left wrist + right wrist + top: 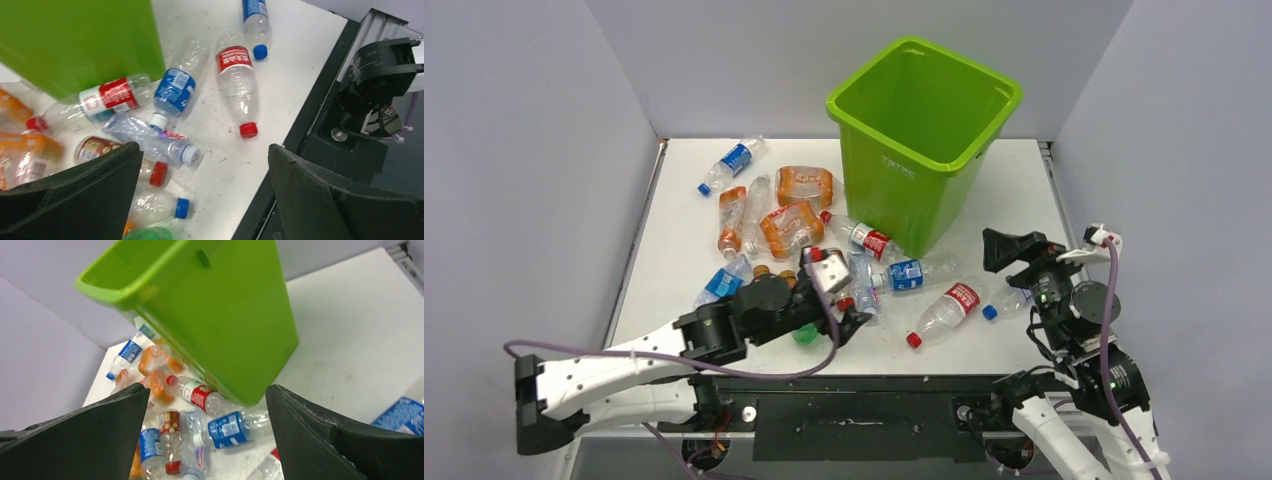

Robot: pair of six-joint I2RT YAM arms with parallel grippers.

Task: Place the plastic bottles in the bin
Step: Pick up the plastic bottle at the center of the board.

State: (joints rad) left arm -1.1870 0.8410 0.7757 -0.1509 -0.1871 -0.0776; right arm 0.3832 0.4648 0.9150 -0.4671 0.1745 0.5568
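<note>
The lime-green bin stands upright at the back centre of the table; its visible inside shows no bottles. Many crushed plastic bottles lie left of and in front of it: orange ones, a blue-labelled one, a red-labelled one, a small green one. My left gripper is open and empty, high over the front pile; in its wrist view a white-capped clear bottle and a blue-capped one lie by its left finger. My right gripper is open and empty, raised right of the bin.
A blue-labelled bottle lies alone at the back left. A clear bottle with a blue cap lies under the right arm. Grey walls close in both sides and the back. The black front rail runs along the near table edge.
</note>
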